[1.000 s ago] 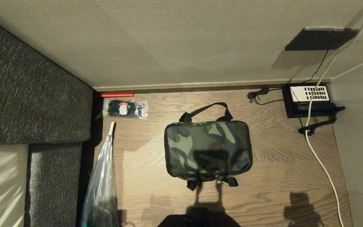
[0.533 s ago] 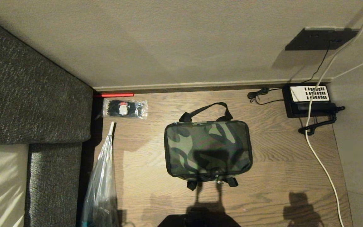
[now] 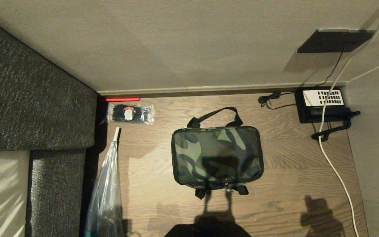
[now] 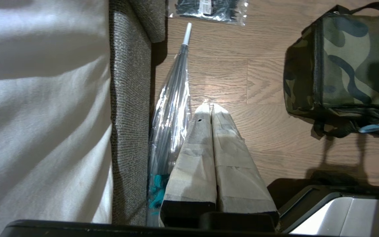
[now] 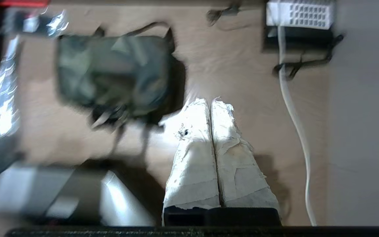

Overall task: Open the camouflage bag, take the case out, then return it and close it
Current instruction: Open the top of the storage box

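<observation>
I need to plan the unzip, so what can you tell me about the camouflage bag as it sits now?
The camouflage bag is a soft, boxy fabric rectangle in green, tan and black with black trim. It lies flat on the wooden floor, lid up and shut, so nothing inside shows. One black strap handle arches from its far side toward the wall; short black strap ends and a zip pull sit at its near edge. Nothing touches it but the floor.
</observation>
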{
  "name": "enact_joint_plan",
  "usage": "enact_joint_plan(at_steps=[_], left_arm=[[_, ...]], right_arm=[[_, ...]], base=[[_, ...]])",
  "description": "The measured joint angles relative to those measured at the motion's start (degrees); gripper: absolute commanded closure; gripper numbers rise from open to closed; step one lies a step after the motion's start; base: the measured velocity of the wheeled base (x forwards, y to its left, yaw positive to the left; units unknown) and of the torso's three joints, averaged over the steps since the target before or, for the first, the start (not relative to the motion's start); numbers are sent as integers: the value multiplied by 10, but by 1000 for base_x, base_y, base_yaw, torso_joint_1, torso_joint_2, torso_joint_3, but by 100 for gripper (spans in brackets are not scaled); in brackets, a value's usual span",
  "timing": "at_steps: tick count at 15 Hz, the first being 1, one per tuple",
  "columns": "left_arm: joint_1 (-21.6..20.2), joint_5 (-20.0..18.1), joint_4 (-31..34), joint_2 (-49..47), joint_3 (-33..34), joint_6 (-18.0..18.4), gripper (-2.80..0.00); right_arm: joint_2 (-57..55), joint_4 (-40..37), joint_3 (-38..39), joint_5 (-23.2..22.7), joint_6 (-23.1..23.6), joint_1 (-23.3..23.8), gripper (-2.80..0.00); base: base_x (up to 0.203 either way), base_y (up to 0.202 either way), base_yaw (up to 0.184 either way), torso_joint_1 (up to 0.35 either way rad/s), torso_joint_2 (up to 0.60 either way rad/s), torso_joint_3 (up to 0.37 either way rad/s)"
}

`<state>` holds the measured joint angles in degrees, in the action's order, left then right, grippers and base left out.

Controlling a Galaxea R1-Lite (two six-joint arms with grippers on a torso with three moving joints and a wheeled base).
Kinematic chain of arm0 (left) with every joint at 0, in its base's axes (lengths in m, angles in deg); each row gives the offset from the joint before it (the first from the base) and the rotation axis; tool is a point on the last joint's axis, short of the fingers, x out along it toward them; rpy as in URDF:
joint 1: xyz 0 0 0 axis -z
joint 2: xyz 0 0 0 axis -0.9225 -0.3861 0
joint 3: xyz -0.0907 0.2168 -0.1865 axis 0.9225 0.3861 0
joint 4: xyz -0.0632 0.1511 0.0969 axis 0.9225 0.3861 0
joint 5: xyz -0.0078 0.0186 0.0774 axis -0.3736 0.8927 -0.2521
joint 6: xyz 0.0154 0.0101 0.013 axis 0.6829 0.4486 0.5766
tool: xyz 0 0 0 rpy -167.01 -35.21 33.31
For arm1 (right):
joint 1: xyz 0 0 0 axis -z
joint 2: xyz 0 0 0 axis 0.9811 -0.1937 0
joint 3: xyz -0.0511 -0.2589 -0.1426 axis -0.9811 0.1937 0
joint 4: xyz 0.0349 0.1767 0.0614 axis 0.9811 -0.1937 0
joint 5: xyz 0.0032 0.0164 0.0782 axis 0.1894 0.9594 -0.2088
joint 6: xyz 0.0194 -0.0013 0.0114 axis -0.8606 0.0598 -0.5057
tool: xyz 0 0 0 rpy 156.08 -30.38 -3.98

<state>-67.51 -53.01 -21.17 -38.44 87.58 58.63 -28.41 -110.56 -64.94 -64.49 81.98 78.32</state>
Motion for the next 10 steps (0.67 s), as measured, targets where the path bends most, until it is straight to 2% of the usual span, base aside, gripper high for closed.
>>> enact_joint_plan(at_steps=[2,4,6,10], left_arm=[[0,0,0,0,0,0,0],[0,0,0,0,0,0,0],[0,0,0,0,0,0,0],[0,0,0,0,0,0,0]], right_arm=[[-3,-129,-75,-32,-18,0,0],[-35,-185,-121,-63,-56,-1,0],[-120,-175,-148,-84,-93,-4,0],[-356,-73,-145,-108,-123,-13,0]], base=[[0,0,0,0,0,0],[0,0,0,0,0,0],[0,0,0,0,0,0],[0,0,0,0,0,0]])
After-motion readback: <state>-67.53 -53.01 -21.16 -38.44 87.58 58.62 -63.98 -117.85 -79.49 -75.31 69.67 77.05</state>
